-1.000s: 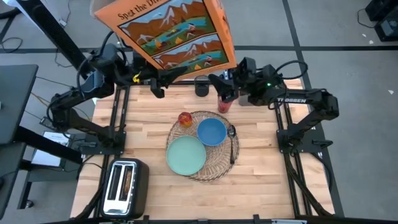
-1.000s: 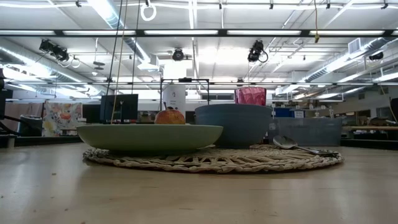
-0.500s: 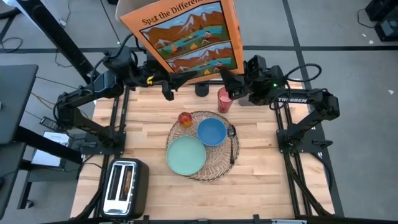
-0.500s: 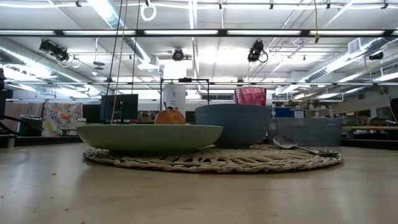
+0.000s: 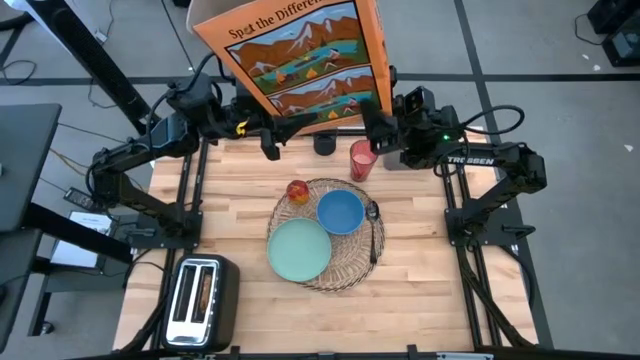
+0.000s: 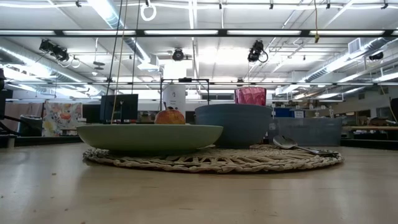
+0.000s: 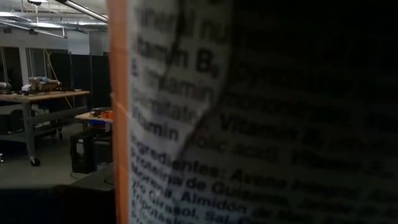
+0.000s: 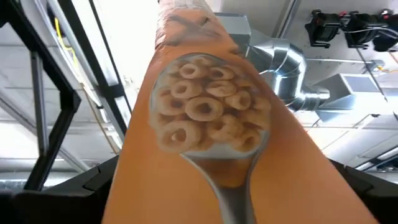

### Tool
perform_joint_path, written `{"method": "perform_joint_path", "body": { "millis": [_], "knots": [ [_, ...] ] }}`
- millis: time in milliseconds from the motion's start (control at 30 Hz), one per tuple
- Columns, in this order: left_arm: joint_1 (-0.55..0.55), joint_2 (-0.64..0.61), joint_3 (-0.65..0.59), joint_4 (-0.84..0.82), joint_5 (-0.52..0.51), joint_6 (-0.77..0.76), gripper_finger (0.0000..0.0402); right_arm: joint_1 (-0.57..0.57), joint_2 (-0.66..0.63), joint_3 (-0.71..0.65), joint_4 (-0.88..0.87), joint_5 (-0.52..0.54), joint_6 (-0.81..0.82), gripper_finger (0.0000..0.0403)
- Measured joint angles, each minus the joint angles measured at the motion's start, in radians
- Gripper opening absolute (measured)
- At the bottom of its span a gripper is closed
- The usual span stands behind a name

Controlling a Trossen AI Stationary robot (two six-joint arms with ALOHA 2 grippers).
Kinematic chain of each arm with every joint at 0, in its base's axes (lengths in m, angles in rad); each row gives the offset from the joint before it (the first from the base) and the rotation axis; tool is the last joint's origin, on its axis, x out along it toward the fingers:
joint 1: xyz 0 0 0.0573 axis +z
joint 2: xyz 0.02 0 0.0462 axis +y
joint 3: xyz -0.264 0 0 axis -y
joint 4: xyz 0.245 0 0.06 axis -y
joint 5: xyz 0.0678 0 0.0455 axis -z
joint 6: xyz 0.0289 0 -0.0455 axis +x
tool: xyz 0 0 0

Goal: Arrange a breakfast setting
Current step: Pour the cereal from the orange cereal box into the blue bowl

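The orange cereal box hangs in the air over the table's far edge, nearly upright, its picture side toward the table. My left gripper is shut on its lower left part. My right gripper is at the box's lower right corner, and its wrist view looks up along the box's narrow side. On the woven placemat rest the teal plate, the blue bowl, the spoon and the apple. The red cup stands just beyond the mat. My left gripper holds the cereal box by its lower left part, coming level from the table's left. The box hides the place of contact, and the left wrist view shows only the printed side panel close up. The box is lifted clear of the table.
A silver toaster stands at the near left corner. A small dark round object sits by the far edge beside the cup. Bare wood lies left and right of the mat.
The cereal box has swung from a slant to nearly upright and has shifted toward the table's right, carried by my left gripper. My right gripper has tipped upward and come in against the box's lower right corner.
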Motion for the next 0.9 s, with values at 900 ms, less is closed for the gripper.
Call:
{"method": "perform_joint_path", "body": {
  "millis": [900],
  "knots": [
    [0.003,0.024,0.002,0.158,0.003,-0.026,0.0286,-0.005,0.002,-0.001,-0.153,-0.035,0.037,0.0366]
  ]
}}
